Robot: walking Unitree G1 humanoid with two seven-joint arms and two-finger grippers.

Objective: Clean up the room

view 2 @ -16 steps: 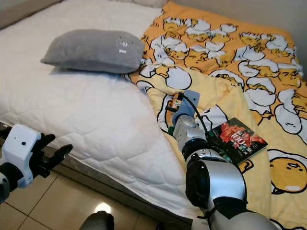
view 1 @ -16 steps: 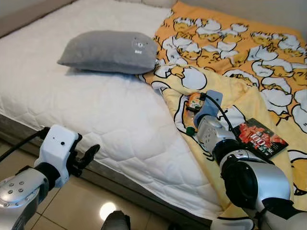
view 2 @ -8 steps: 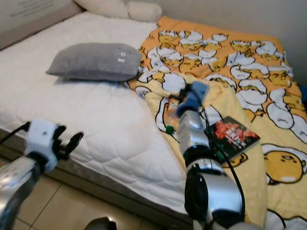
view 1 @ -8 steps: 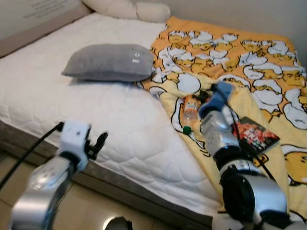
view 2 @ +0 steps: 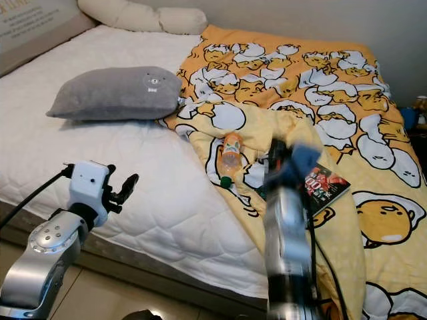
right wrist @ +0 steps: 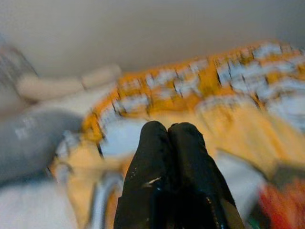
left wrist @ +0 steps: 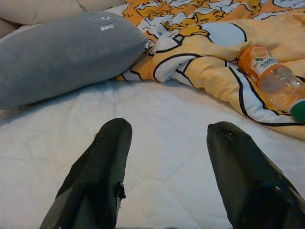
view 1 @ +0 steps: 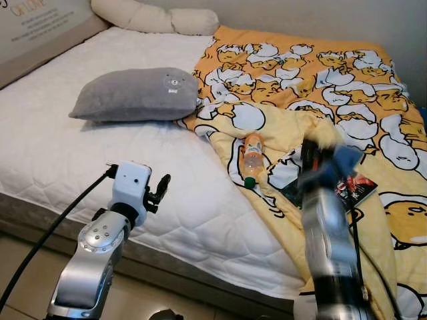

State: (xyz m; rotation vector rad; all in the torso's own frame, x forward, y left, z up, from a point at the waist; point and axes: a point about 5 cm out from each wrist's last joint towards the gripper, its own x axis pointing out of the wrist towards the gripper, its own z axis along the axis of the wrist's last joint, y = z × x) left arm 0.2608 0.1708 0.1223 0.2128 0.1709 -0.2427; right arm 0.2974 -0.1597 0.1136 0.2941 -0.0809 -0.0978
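Two arms are up over the bed, and neither is carrying anything. Left gripper point(left wrist: 164, 143) hovers above the white quilted mattress point(view 1: 80, 147) near its front edge, black fingers point(left wrist: 102, 157) spread wide with bare quilting showing between them. Right gripper point(right wrist: 169, 143) is raised over the yellow cartoon-print blanket point(view 1: 320, 73), its two black fingertips pressed tight together with nothing between them; the right arm point(view 1: 327, 220) shows smeared with motion blur, and the wrist picture is blurred too.

Out on the blanket lies the clear plastic bottle with an orange label and green cap point(view 1: 251, 158), on its side, cap toward the front edge of the bed, resting in a fold close to where the blanket meets the bare mattress. Just beside the right arm sits a dark book with a red cover picture point(view 2: 325, 185), flat on the blanket, partly hidden behind the arm. The bottle and the book are apart, with the arm standing in front of the book.

Farther back, a soft grey rectangular pillow point(view 1: 133, 95) rests on the mattress, its one end touching the blanket's crumpled edge. At the head of the bed, a long cream bolster pillow point(view 1: 153, 19) lies along the back edge against the wall.
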